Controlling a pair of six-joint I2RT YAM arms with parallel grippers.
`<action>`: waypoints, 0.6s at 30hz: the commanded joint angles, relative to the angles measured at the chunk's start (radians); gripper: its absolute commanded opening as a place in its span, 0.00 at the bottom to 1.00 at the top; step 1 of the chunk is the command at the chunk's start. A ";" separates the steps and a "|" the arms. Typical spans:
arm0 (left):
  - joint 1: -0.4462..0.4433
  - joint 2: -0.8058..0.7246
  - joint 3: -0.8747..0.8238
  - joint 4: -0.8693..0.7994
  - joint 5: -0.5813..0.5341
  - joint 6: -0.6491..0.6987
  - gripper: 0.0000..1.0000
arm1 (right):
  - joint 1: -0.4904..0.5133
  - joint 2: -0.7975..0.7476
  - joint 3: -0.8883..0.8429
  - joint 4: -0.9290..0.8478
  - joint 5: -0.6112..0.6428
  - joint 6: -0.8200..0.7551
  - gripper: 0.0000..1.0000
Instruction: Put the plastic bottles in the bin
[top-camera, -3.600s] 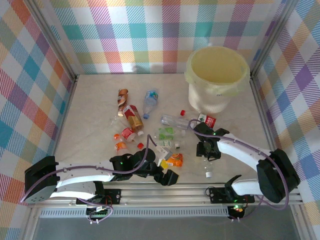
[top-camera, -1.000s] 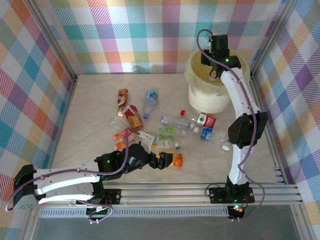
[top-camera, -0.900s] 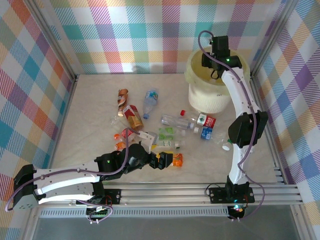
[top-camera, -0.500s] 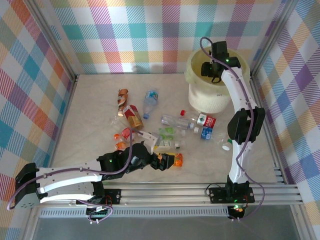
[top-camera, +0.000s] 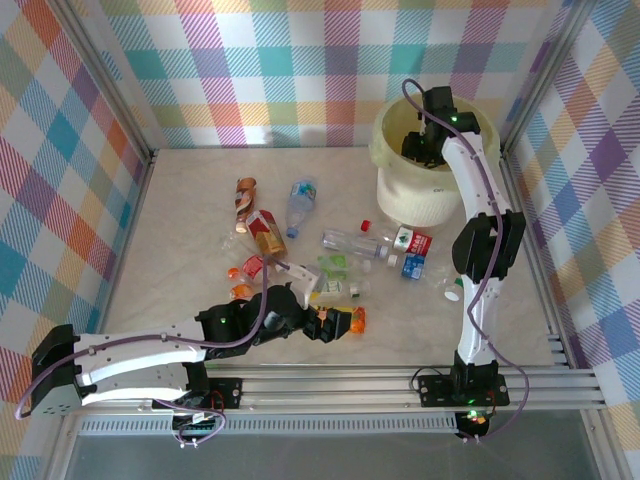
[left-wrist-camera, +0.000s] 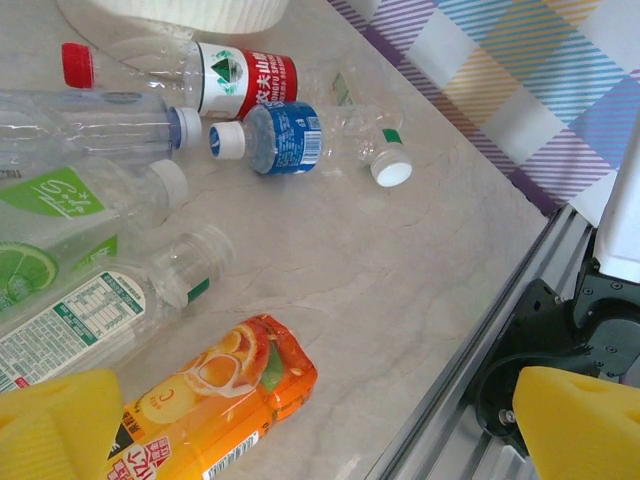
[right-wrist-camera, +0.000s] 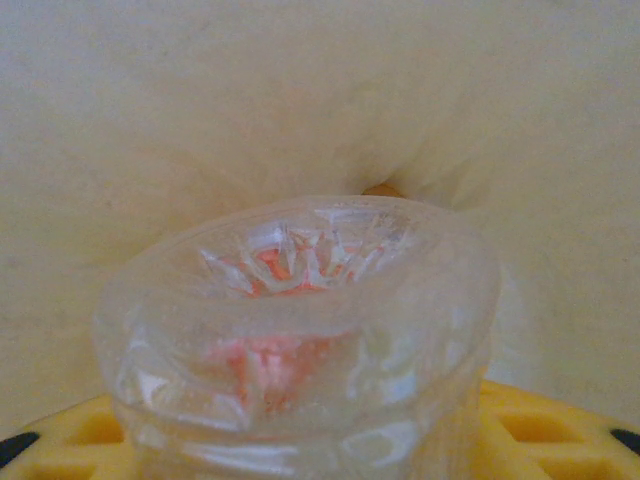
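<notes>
while the right tool (top-camera: 422, 146) hangs inside the mouth of the bin (top-camera: 386, 152), its yellow pads (right-wrist-camera: 545, 425) are clamped on a clear bottle (right-wrist-camera: 300, 310), whose moulded base faces the wrist camera with a reddish tint showing through it. behind that bottle is the pale bag liner (right-wrist-camera: 300, 90). the bin stands at the far right corner of the bench (top-camera: 190, 190), close to the plaid wall (top-camera: 300, 60). the left tool (left-wrist-camera: 310, 430) is well above the near middle of the bench, pads (left-wrist-camera: 55, 425) wide apart and gripping nothing. an orange-label bottle (left-wrist-camera: 215, 400) lies flat below, in view just beside one pad, partly in the gap between them. outward from it lie a white-label bottle (left-wrist-camera: 70, 325) and a lime-label bottle (left-wrist-camera: 50, 200), side by side. beyond these lie a blue-label bottle (left-wrist-camera: 290, 138) with a white cap, a red-label bottle (left-wrist-camera: 235, 80) with a red cap, and a crushed white-capped bottle (left-wrist-camera: 392, 172) near the blue one. the metal rail (left-wrist-camera: 440, 410) runs along the bench edge by the other pad. farther left on the bench, seen from above, lie a brown-label bottle (top-camera: 245, 195) and a pale blue bottle (top-camera: 300, 203). the red-label bottle's cap (top-camera: 366, 224) lies near the foot of the bin.
</notes>
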 joint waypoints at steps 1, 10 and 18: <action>-0.006 0.010 0.041 -0.013 0.021 0.019 1.00 | -0.009 0.012 0.044 -0.032 -0.021 0.015 0.57; -0.006 0.052 0.090 -0.077 0.069 0.069 1.00 | -0.009 -0.004 0.083 -0.054 -0.027 0.020 0.71; -0.006 0.059 0.126 -0.149 0.063 0.123 1.00 | -0.009 -0.053 0.110 -0.073 -0.029 0.017 0.77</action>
